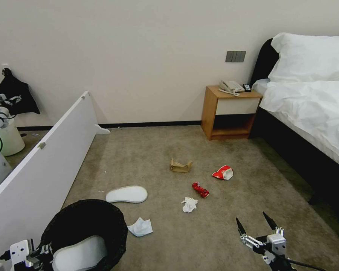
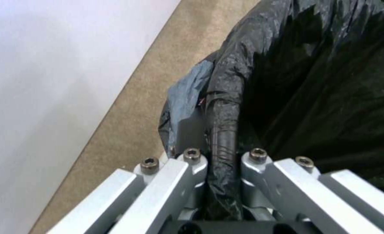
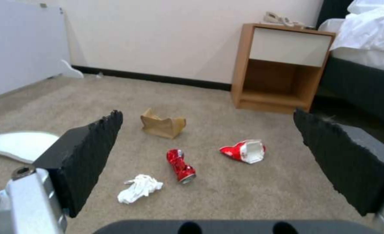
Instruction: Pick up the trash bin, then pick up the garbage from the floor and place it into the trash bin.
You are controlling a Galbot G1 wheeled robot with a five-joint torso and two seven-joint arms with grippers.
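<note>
Left gripper was clamped on the bag-covered rim of the trash bin, fingers together with the black liner pinched between them. Bin sat at near left, just beside the white board; one white slipper lay inside it.

Right gripper hovered at near right above the carpet, fingers wide apart, holding and touching nothing.

Garbage on the carpet:
- second slipper just beyond the bin
- tissue just right of the bin's rim
- crumpled tissue near centre
- crushed red can just beyond it
- red-and-white cup farther right
- brown cardboard farthest.

Open room: bare carpet lay between the right gripper and the crumpled tissue. Limits were the board on the left, bed on the right, nightstand against the far wall.
</note>
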